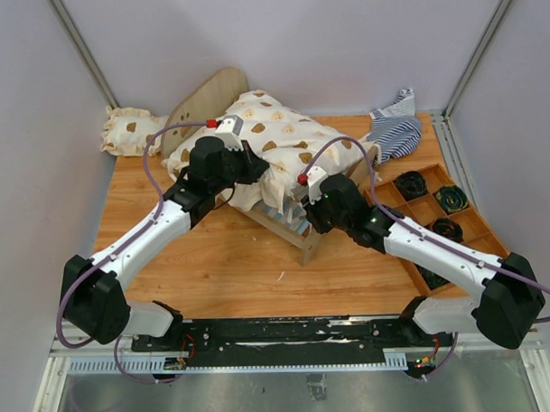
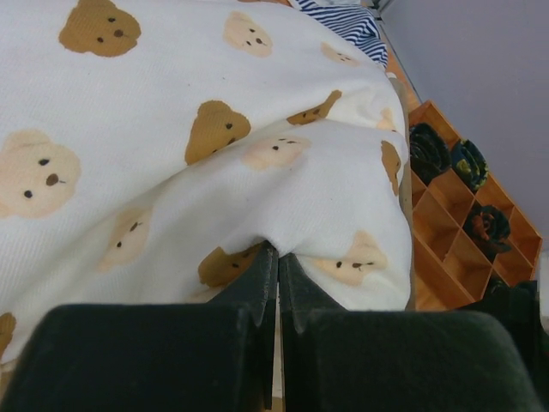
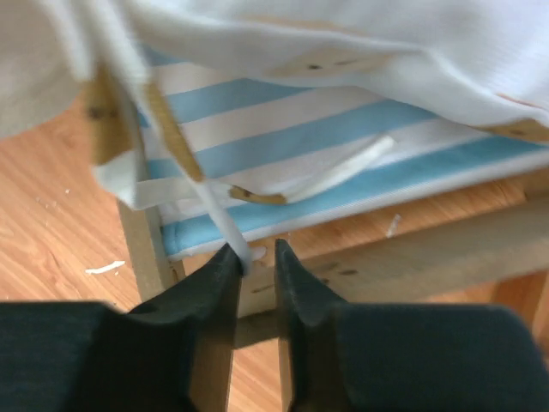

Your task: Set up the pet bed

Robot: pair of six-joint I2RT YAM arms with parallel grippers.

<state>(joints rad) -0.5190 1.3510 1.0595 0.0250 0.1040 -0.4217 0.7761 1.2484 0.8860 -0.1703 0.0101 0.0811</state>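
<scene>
Left wrist: we see the left pincer [image 2: 277, 251] clamped on the bear-print cushion [image 2: 171, 172], probably to shift it. The right pincer [image 3: 255, 251], slightly parted and empty, faces the pet bed [image 3: 343, 146], at its wooden frame beneath that cushion.

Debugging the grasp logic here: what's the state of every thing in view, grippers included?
pet bed: standing on the table, striped base partly covered.
large cushion: draped over the bed, bunched.
left gripper: shut on large cushion, pinching its fabric.
right gripper: open a little, at the bed's wooden frame.
small cushion: lying off the bed, far left.
striped cloth: crumpled, far right.
tray: some compartments hold dark rolls.
</scene>
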